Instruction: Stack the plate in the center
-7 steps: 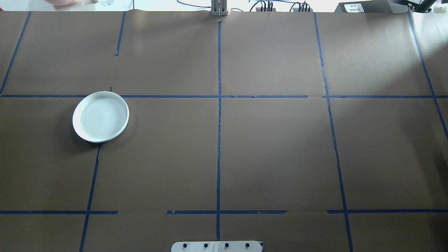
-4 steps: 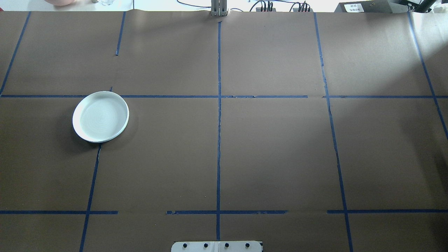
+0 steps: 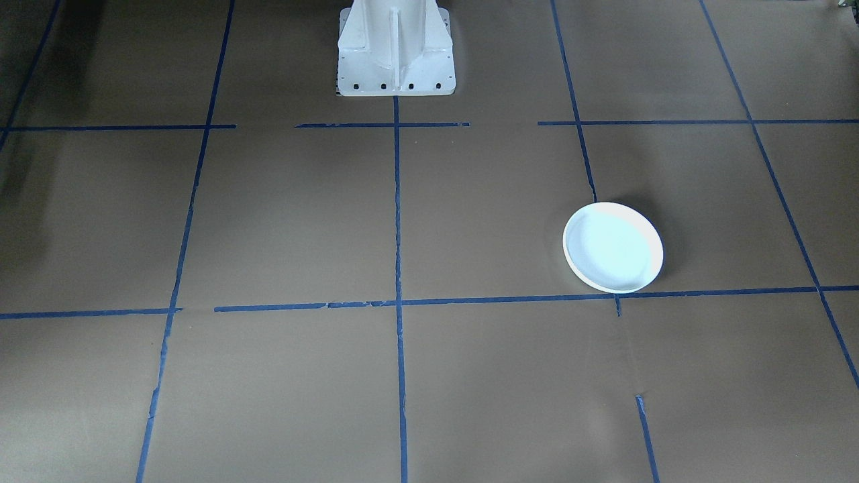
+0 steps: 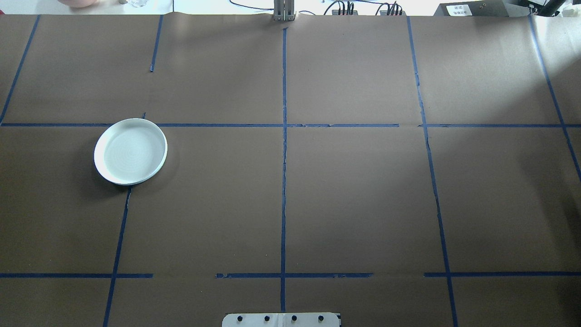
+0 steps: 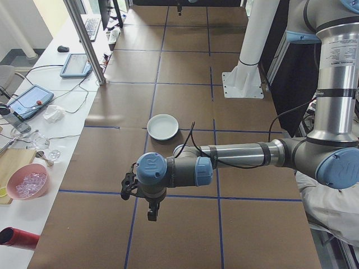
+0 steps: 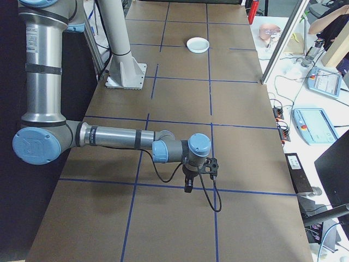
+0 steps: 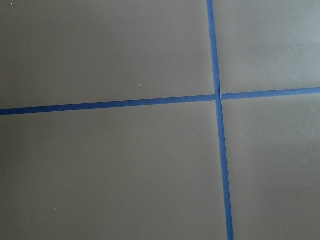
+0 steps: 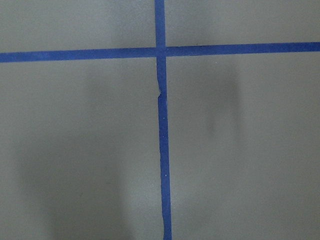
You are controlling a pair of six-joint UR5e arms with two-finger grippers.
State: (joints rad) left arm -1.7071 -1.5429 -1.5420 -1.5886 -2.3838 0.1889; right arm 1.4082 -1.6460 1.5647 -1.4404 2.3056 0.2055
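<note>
On the table's (image 4: 354,195) left half, well apart from the middle cross of blue tape (image 4: 283,181), the plate (image 4: 130,151) lies flat with its far rim touching a tape line. Only one plate shows in any view, so what it should stack on is unclear; a mistaken target is the first risk. Both arms hang outside the two central views, each over one end of the table. The left gripper (image 5: 151,212) and right gripper (image 6: 188,187) show only in the side views, small and dark, so I cannot tell whether their fingers are released or clenched; neither seems to hold anything. Both wrist cameras show only brown paper and tape crossings, so neither gripper has the plate in sight, and an approach could start off-line. The plate is shallow with a low raised rim, so I judge that fingers coming down flat may push it across the paper rather than catch it, or pinch the rim and tip it. A weak edge hold could let it slip on the way to the middle.
</note>
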